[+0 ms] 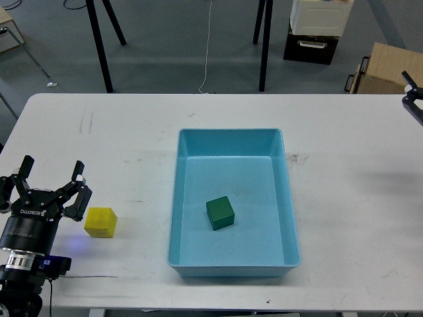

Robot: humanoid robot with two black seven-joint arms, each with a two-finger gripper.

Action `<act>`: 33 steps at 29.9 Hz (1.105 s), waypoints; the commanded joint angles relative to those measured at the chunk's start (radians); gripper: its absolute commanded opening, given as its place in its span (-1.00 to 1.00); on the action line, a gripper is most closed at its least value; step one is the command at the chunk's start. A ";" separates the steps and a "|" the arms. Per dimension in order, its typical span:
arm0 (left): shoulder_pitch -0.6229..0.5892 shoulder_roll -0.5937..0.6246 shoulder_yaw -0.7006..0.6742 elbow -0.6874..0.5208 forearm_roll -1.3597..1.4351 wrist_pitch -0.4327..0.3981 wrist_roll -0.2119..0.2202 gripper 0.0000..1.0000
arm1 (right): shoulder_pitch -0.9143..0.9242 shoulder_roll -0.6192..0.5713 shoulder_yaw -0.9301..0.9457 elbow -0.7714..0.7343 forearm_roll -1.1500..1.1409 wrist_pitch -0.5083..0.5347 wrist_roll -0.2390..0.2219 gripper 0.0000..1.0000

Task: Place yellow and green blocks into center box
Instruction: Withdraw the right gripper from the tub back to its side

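The blue tray (232, 198) sits in the middle of the white table (119, 132), with its long side going away from the robot. There is lots of bare table on both sides of it. The green block (220, 213) lies inside the tray, near the middle, turned a little and not touching any wall. The yellow block (100, 222) sits on the table, well left of the tray. The left claw (51, 177) is spread wide, holding nothing, well above the table. The right claw (413, 99) peeks in at the far right edge; I cannot tell how it stands. Behind the table is a gray floor with a wooden cabinet (386, 69).
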 commanded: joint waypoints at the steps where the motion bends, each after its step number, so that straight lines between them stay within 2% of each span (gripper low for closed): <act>1: -0.006 0.003 -0.002 -0.002 0.000 0.000 0.000 1.00 | -0.191 0.094 0.050 0.094 0.044 0.074 0.040 1.00; 11: -0.009 0.004 -0.010 -0.006 -0.002 0.000 -0.003 1.00 | -0.498 0.457 0.108 0.288 0.047 0.083 0.042 1.00; 22: -0.022 0.003 -0.041 -0.023 -0.009 0.000 -0.009 1.00 | -0.515 0.419 0.118 0.286 0.044 0.083 0.041 1.00; 26: -0.046 0.009 -0.132 -0.018 -0.005 0.000 -0.030 1.00 | -0.538 0.411 0.111 0.291 0.041 0.064 0.041 1.00; 28: -0.092 0.020 -0.188 0.007 0.000 0.000 -0.023 1.00 | -0.547 0.392 0.108 0.289 0.040 0.059 0.041 1.00; 33: -0.244 0.104 -0.190 0.098 -0.002 0.000 0.017 1.00 | -0.564 0.321 0.105 0.291 0.043 0.061 0.041 1.00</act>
